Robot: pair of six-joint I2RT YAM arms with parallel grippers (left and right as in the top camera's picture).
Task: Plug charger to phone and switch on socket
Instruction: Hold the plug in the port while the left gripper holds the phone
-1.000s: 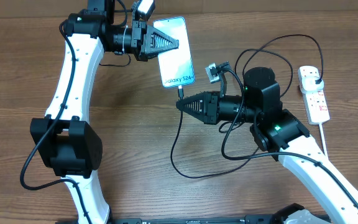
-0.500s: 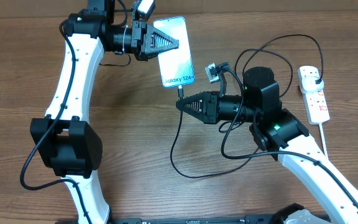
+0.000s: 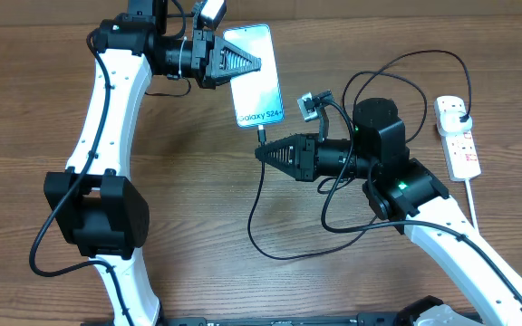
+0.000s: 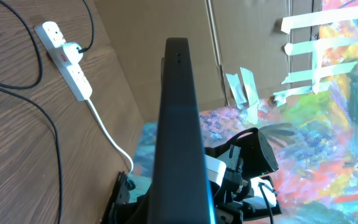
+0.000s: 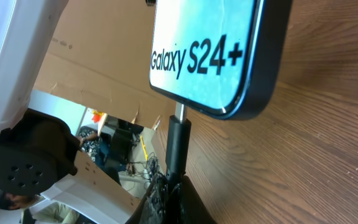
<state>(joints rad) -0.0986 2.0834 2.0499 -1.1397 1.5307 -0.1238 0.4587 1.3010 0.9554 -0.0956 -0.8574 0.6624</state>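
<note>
The socket (image 3: 463, 149) switches are too small to read overhead.

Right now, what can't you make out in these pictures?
Whether the socket is switched on: too small overhead, distant in the left wrist view.
Where the left gripper pinches: hidden behind the phone, left wrist view.
How far the charger is in: hidden inside the phone's frame, right wrist view.

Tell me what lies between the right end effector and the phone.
Only the charger's connector, gripped by the right end effector; its metal tip meets the bottom edge of the phone. The right wrist view shows this clearly.
</note>
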